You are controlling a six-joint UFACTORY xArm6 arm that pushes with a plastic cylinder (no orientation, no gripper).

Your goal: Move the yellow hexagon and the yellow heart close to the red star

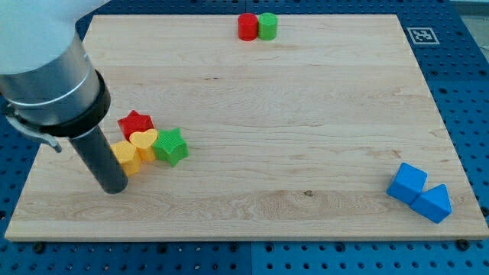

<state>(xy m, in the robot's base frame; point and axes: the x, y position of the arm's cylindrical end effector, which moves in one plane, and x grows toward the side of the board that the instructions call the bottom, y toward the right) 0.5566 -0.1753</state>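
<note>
Blue pair: nearest the view's bottom, at the lower right corner of the board, a blue cube (406,183) and a blue triangular block (435,203) touch side by side, the triangular one further right and lower
My tip: my tip (114,189) rests on the board at the view's lower left, just left of and slightly below the yellow hexagon; it is a bare dark rod end carrying nothing, and whether it touches the hexagon I cannot tell
Yellow hexagon: the yellow hexagon (127,156) is orange-yellow with a flat top and faceted sides; its left edge is partly hidden behind the rod, so its heading cannot be read
Yellow heart: the yellow heart (144,143) is a brighter yellow with a notched top face, touching the hexagon on the hexagon's upper right; its lobes seem to face the view's upper left and its long axis seems to run from there to the lower right, though this is small and hard to judge
Red star: the red star (135,123) lies just above the heart, touching it; one point aims toward the view's top
Green star: the green star (170,146) sits right of the heart, touching it
Far pair: at the top edge, a red cylinder (247,27) and a green cylinder (267,26) stand upright and touching
Surface: a pale wooden board (290,114) on a blue perforated base (466,84)
</note>
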